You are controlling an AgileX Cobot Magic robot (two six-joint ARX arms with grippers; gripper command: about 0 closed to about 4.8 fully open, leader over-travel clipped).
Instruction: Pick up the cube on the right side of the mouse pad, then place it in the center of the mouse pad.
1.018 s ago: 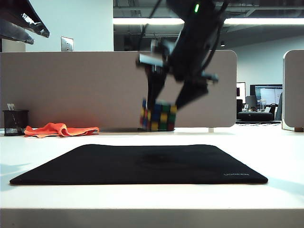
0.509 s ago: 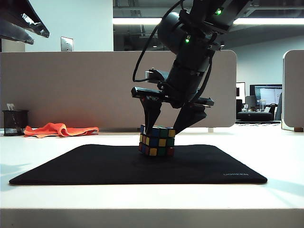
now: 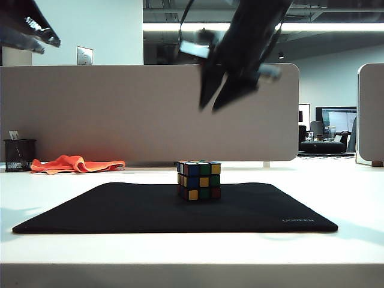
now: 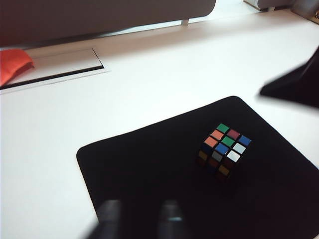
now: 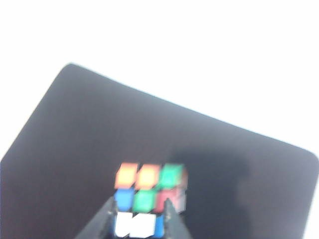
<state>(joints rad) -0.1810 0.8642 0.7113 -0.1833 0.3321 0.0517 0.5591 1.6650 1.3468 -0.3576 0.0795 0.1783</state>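
The cube [image 3: 198, 180] stands level near the middle of the black mouse pad [image 3: 120, 210], and nothing touches it. High above it hangs my right gripper [image 3: 210, 108], blurred, fingers pointing down, a small gap between them and nothing held. In the right wrist view the cube [image 5: 149, 199] lies on the mouse pad [image 5: 75, 129], far below the right gripper [image 5: 139, 200]. My left gripper [image 4: 141, 209] is open and empty high up to the left of the mouse pad [image 4: 149, 169], well short of the cube [image 4: 223, 151].
An orange cloth [image 3: 75, 163] and a black mesh pen cup [image 3: 18, 155] sit at the back left of the white table, before a grey partition [image 3: 90, 108]. The right arm shows as a dark shape [image 4: 294, 84] in the left wrist view.
The right gripper lowered the cube onto the mouse pad, let it go and rose well above it. The cube, tilted before, now rests flat. The left gripper's place is unchanged.
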